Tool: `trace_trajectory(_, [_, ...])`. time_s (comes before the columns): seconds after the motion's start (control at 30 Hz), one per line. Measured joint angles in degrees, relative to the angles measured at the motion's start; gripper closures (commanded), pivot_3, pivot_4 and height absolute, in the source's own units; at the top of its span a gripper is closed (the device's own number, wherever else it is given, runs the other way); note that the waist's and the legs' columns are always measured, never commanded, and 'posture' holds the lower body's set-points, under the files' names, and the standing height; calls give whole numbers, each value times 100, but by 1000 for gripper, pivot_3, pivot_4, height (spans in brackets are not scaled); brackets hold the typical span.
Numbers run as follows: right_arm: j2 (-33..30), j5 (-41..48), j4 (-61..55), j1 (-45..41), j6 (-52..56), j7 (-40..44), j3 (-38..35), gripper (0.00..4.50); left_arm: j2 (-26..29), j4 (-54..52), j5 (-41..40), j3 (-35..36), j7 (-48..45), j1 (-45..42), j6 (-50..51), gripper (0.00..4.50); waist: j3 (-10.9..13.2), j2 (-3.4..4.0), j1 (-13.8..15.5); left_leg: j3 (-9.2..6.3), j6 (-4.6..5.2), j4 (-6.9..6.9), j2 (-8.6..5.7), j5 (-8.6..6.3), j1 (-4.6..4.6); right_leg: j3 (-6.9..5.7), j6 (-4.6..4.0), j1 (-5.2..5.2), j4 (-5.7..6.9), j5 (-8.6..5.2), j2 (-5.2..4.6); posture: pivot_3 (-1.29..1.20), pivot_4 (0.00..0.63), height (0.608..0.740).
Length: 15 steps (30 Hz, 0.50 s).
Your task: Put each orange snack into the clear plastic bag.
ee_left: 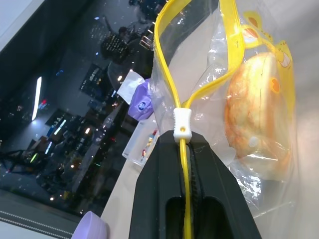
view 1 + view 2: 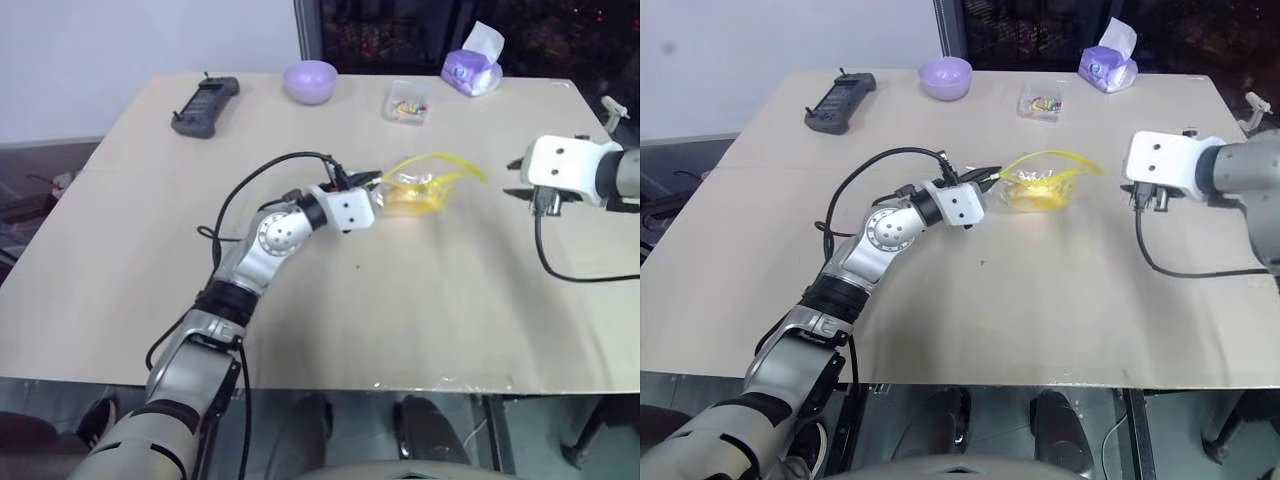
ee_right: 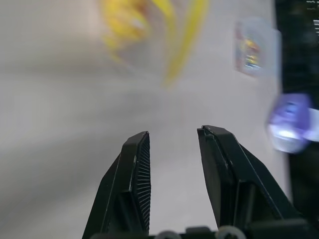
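The left gripper (image 1: 185, 164) is clamped on the yellow seal strip of the bag (image 2: 420, 188), near the table (image 2: 420, 320) centre. The snack (image 1: 254, 109) sits inside the bag. The right gripper (image 3: 173, 144) hangs near the right edge, jaws apart and empty.

Clear plastic bag (image 3: 149, 35) blurred in right wrist view; small box (image 3: 251, 47) contents unreadable.
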Motion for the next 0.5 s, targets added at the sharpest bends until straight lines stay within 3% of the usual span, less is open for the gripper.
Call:
trace_trajectory(0.1, [911, 271, -436, -387, 224, -338, 6, 2828, -83, -8, -13, -9, -77, -17, 30, 4500, 0, 0, -23, -3, -1, 2, 2, 0, 4, -1, 0, 0, 7, 0, 4, 0, 150, 740])
trace_trajectory(0.5, [2203, -199, -389, -468, -280, -1038, 967, 2828, 124, -729, -131, 2, -722, -4, 480, 4500, 2, -2, 31, -17, -6, 7, -6, 4, -10, -17, 0, -1, 0, 0, -2, 0, 150, 740])
